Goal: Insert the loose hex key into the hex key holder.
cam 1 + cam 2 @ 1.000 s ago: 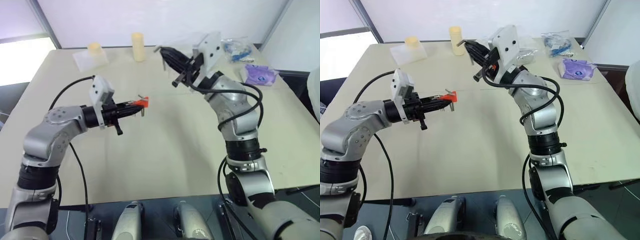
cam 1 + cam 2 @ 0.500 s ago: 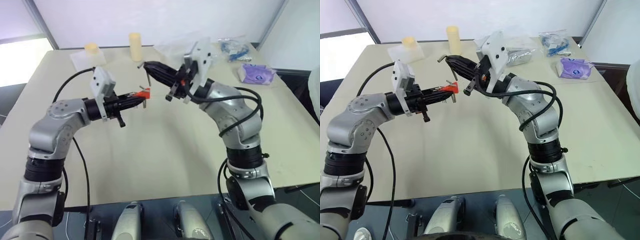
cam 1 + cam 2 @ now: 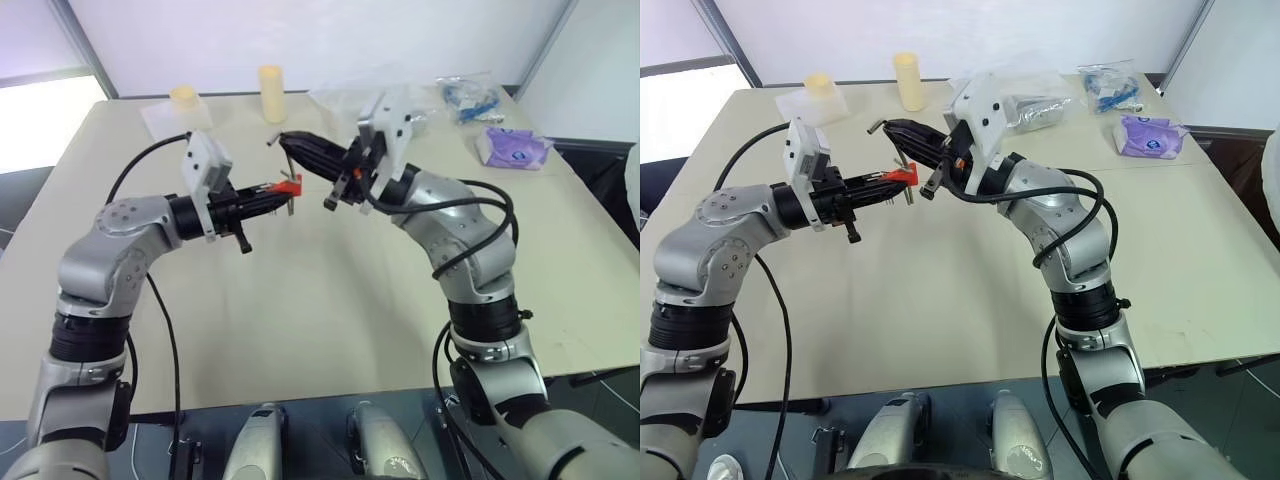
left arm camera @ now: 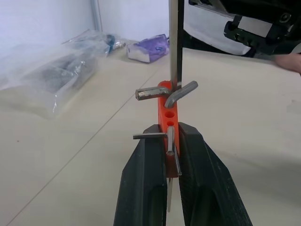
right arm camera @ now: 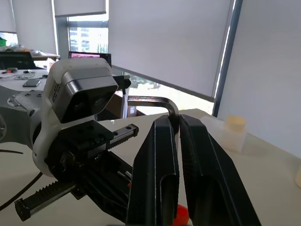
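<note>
My left gripper [image 3: 272, 190] is shut on the hex key holder [image 3: 290, 186], a small red-orange block held level over the table, with short grey keys sticking out of it. The holder [image 4: 165, 109] shows open holes along its face in the left wrist view. My right gripper [image 3: 288, 141] is shut on the loose hex key [image 5: 151, 100], gripped just below its bend. The key's long shaft [image 4: 175, 42] hangs straight down, and its tip meets the far end of the holder, between two protruding keys. I cannot tell whether the tip is in a hole.
At the table's far side stand a yellow cylinder [image 3: 271, 93] and a smaller yellow piece on clear plastic [image 3: 185, 98]. Clear plastic bags [image 3: 1035, 100], a bag of blue parts [image 3: 470, 95] and a purple pack [image 3: 515, 148] lie at the back right.
My right gripper has carried the loose hex key left and downward, from well right of the holder to just above it. My left gripper has moved the holder slightly.
</note>
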Controlling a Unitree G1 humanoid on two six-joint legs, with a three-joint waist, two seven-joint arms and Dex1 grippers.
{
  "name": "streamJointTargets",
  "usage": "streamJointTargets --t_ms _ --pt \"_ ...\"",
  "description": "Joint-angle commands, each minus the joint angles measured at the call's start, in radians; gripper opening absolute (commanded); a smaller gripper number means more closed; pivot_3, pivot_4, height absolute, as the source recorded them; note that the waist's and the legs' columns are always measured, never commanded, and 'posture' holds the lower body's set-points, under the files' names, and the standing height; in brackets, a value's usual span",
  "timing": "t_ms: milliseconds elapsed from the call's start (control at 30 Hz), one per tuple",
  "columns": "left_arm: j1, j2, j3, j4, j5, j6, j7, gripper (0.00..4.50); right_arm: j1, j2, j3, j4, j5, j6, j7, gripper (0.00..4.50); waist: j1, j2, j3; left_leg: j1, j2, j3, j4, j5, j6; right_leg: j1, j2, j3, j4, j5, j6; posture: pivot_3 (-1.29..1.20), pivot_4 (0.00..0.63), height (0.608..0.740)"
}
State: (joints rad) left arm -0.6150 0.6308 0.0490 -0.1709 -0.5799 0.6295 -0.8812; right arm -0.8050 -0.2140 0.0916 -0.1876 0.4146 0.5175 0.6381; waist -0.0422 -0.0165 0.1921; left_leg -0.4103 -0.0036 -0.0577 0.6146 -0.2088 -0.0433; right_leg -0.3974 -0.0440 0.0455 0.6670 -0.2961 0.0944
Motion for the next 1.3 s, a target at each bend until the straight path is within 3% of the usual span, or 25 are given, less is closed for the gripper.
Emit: streamJointTargets --t_ms 33,1300 --pt "-0.022 0.011 0.025 -0.041 -0.016 0.001 0.0 0.0 -0.01 0.006 -0.008 -0.032 0.008 -0.025 -0.006 0.09 0.0 0.0 0.0 0.0 0.0 0.0 0.0 0.0 0.0 0.0 0.0 0.0 0.0 0.0 0.0 0.0 0.15 0.74" --pt "-0.015 0.011 0.066 -0.056 -0.039 0.025 0.031 0.0 -0.021 -0.011 -0.013 -0.005 0.001 -0.046 0.002 0.09 0.0 0.0 0.0 0.0 0.0 0.0 0.0 0.0 0.0 0.0 0.0 0.0 0.0 0.0 0.0 0.0 0.15 0.74"
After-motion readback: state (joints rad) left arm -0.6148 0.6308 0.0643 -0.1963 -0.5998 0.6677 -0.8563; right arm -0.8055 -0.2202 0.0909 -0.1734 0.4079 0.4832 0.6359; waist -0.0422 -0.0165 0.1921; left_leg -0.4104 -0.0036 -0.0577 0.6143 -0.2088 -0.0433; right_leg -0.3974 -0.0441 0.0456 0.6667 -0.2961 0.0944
